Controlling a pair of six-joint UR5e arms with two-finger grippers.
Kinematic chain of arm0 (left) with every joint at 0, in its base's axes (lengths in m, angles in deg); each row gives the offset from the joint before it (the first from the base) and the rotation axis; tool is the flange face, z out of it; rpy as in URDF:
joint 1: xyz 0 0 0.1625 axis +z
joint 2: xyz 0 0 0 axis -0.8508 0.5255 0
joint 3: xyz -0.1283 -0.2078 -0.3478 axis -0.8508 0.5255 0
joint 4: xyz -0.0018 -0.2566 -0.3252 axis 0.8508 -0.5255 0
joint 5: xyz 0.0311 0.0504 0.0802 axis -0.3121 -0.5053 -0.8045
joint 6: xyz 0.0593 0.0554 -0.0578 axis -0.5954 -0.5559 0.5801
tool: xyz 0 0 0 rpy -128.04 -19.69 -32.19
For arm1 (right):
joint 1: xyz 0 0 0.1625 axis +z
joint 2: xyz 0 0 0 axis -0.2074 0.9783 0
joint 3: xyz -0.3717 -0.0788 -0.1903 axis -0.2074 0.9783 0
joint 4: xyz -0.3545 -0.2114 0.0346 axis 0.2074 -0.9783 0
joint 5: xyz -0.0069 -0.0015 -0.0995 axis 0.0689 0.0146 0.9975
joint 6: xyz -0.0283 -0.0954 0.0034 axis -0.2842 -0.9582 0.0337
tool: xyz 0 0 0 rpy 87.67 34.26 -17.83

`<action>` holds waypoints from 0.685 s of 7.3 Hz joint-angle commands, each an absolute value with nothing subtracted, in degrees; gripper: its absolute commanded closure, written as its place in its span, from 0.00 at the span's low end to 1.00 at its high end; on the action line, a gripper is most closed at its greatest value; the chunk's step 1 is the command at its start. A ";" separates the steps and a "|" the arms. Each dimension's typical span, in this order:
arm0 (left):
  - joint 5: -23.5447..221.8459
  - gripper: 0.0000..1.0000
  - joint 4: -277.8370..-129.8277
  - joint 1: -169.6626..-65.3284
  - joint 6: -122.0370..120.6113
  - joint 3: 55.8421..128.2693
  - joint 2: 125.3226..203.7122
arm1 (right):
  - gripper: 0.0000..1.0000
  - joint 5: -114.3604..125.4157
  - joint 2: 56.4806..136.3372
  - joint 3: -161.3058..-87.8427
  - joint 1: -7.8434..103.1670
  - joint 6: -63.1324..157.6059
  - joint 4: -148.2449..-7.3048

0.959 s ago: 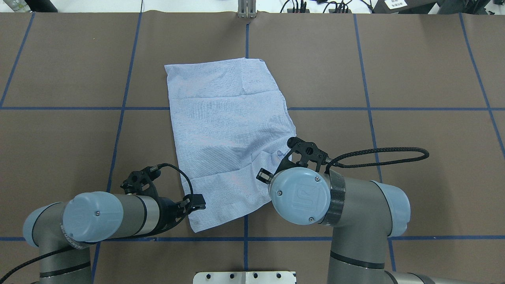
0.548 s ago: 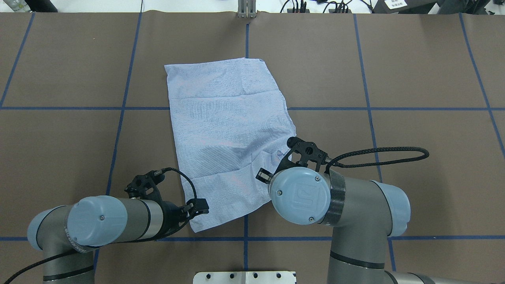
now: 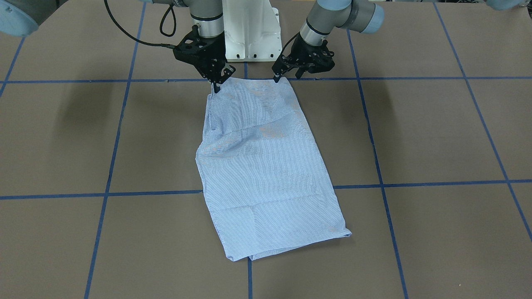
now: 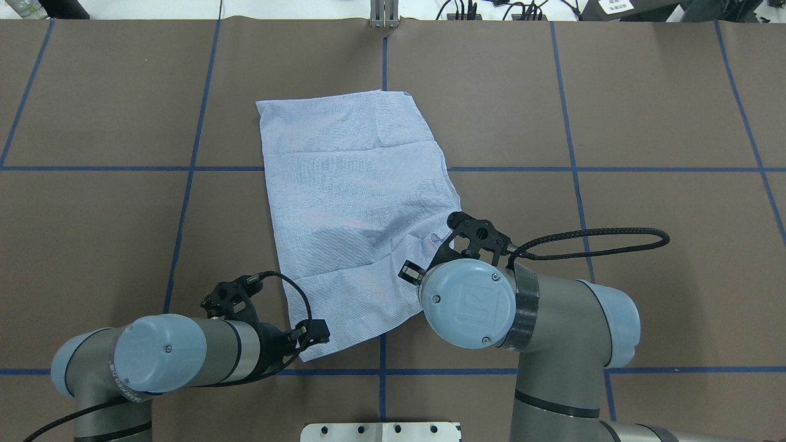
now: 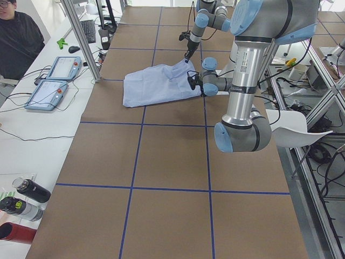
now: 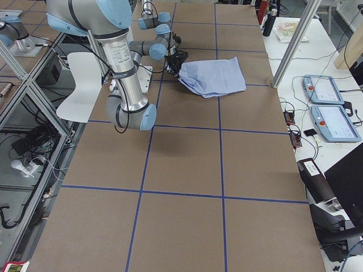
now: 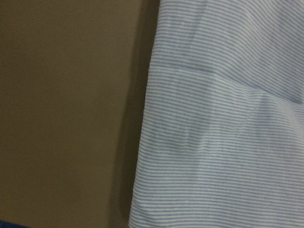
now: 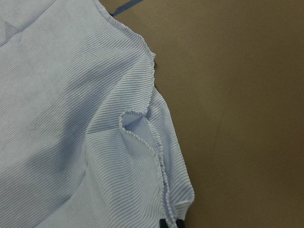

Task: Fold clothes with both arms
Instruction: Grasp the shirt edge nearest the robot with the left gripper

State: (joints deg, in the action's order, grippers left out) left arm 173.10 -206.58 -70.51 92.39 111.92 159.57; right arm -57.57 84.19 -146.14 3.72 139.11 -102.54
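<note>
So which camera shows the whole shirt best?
Front-facing: the shirt lies whole in view. Overhead, the right arm hides a near corner; side views show it small and far; wrist cameras catch only patches.

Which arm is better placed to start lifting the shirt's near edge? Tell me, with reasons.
Right, probably. The right pincer seems to pinch the shirt edge, which rises to it. The left pincer is only at the other corner, where the cloth lies flat.
</note>
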 commanded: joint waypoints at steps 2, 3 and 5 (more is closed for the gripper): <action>172.98 0.15 -206.64 -70.34 92.40 109.73 161.17 | 1.00 -57.58 84.17 -146.28 3.76 139.10 -102.54; 173.07 0.21 -206.73 -70.34 92.22 108.15 162.14 | 1.00 -57.58 84.17 -146.28 3.76 139.10 -102.54; 173.15 0.39 -207.00 -70.34 92.13 108.14 162.24 | 1.00 -57.58 84.17 -146.28 3.68 139.10 -102.63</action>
State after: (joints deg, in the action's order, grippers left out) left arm 173.08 -206.86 -70.34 92.15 108.41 162.03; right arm -57.58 84.17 -146.27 3.75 139.11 -102.60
